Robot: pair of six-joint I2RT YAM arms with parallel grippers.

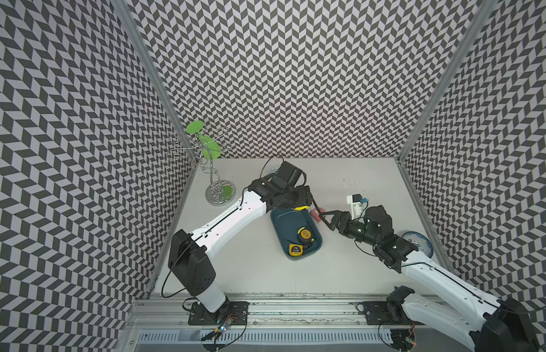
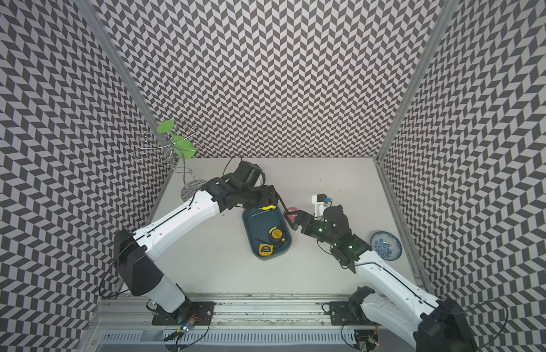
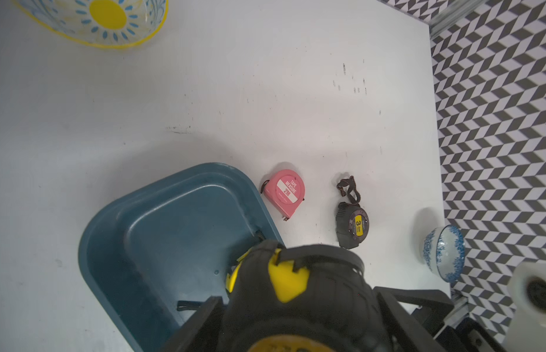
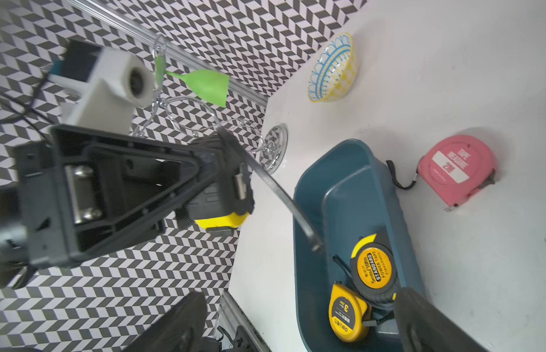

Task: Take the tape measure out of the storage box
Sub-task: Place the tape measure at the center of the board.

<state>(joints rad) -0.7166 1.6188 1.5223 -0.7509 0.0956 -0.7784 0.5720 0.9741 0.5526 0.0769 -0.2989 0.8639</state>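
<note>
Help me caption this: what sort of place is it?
Probably a robot test cell: two arms bolted to a rail, chevron-patterned walls around a white table, tape measures in a storage box.

storage box (image 1: 282, 224): blue, middle of the desk
in the box: black tape measure (image 1: 305, 234) and yellow tape measure (image 1: 295, 249), side by side, near end
left gripper (image 1: 299, 203): over the box's far end, holding a third tape measure (image 1: 302, 208)
</note>
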